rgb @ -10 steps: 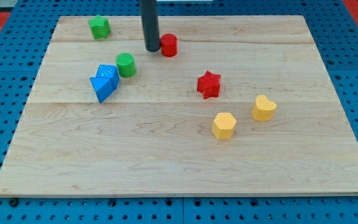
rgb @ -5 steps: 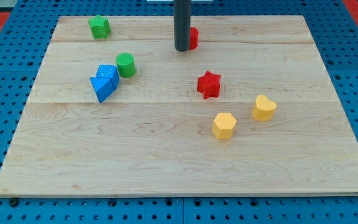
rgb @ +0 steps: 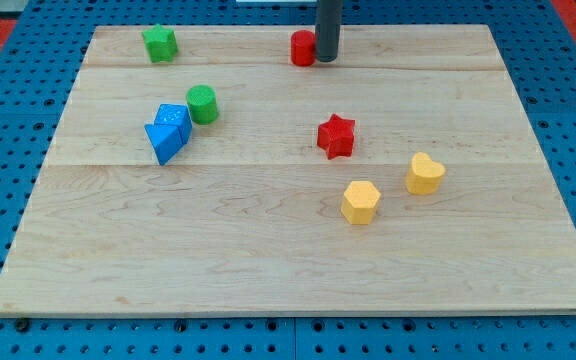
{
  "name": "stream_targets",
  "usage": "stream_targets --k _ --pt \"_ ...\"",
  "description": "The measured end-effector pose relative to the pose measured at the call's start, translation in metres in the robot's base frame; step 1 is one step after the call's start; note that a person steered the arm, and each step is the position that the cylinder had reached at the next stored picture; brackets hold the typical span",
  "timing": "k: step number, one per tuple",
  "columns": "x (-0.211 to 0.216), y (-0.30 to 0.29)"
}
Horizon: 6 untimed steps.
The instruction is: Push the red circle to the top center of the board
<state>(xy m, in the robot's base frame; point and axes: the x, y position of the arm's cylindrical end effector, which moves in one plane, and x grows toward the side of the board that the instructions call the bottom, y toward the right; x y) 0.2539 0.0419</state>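
The red circle [rgb: 302, 48] sits near the view's top edge of the wooden board [rgb: 268, 250], about at its centre. My tip [rgb: 327, 58] stands right beside the circle on its right, touching or almost touching it. The rod rises straight out of the view's top.
A green star-like block [rgb: 159, 43] sits at the top left. A green circle [rgb: 202, 104] lies next to two blue blocks [rgb: 169, 131] at the left. A red star [rgb: 336, 136] is right of centre, with a yellow hexagon [rgb: 360, 202] and a yellow heart [rgb: 424, 174] below it.
The red circle has moved right and up toward the top edge. My tip went from the circle's left side across to its right side.
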Motion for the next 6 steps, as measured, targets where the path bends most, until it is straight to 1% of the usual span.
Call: stream_targets --k 3,5,6 --pt "0.0 -0.007" --pt "0.016 -0.007" --pt "0.016 -0.007"
